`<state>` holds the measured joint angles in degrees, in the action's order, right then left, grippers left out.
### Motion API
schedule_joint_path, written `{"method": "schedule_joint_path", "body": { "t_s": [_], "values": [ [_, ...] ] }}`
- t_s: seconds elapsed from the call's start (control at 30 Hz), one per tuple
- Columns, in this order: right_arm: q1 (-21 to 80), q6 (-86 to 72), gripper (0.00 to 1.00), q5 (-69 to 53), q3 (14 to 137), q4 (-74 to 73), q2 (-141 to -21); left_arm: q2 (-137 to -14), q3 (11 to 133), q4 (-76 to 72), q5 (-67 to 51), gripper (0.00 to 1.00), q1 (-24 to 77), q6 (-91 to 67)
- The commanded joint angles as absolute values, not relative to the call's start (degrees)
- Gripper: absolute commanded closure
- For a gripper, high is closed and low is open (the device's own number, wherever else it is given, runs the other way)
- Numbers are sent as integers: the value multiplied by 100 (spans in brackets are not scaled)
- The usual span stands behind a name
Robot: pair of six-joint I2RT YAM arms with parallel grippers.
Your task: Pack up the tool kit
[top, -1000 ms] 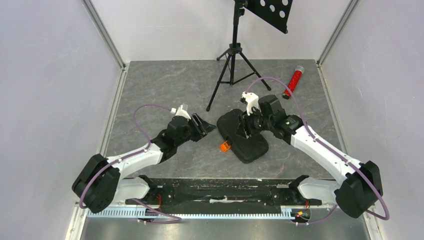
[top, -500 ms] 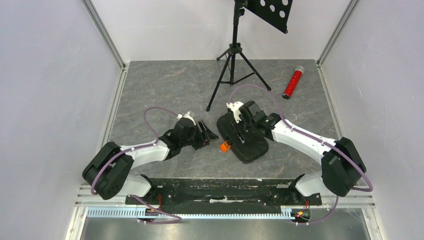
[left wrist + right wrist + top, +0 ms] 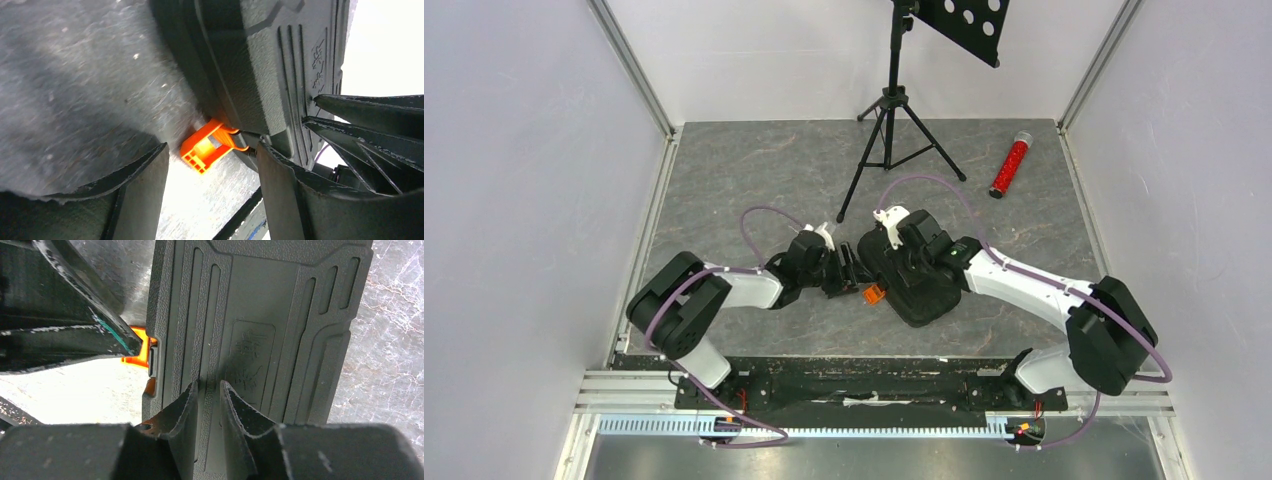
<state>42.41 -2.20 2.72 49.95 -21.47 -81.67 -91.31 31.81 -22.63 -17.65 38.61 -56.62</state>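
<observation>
The left gripper [image 3: 211,150] has its fingers [image 3: 142,195] spread wide. Only its own camera shows the orange latch [image 3: 207,147] framed in the gap between them, jutting from the edge of the closed black case [image 3: 272,60]. The right gripper [image 3: 208,386], fingers almost together and holding nothing, sets its tips against the ribbed lid [image 3: 260,315]. The top view instead shows both arms meeting at the case at frame centre on the table [image 3: 744,170], the tripod stand [image 3: 889,110] and red tube [image 3: 1010,165] higher up.
</observation>
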Motion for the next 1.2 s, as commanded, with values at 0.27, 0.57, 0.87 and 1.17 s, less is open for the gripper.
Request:
{"method": "schedule_joint_path", "body": {
  "t_s": [0.27, 0.57, 0.87, 1.17],
  "values": [
    [4291, -136, 76, 433, 4554, -2813, -8699, -9970, 3575, -3361, -2960, 30, 3909, -5041],
    [4289, -135, 76, 369, 4562, -2753, -8754, -9768, 3345, -4655, -3597, 39, 3929, -6291],
    [4285, -123, 76, 354, 4589, -2753, -8704, -9507, 3371, -4126, -3334, 44, 3931, -5943],
    [4286, -96, 76, 333, 4587, -2743, -8712, -8942, 3711, -1080, -1490, 42, 3929, -3463]
  ]
}}
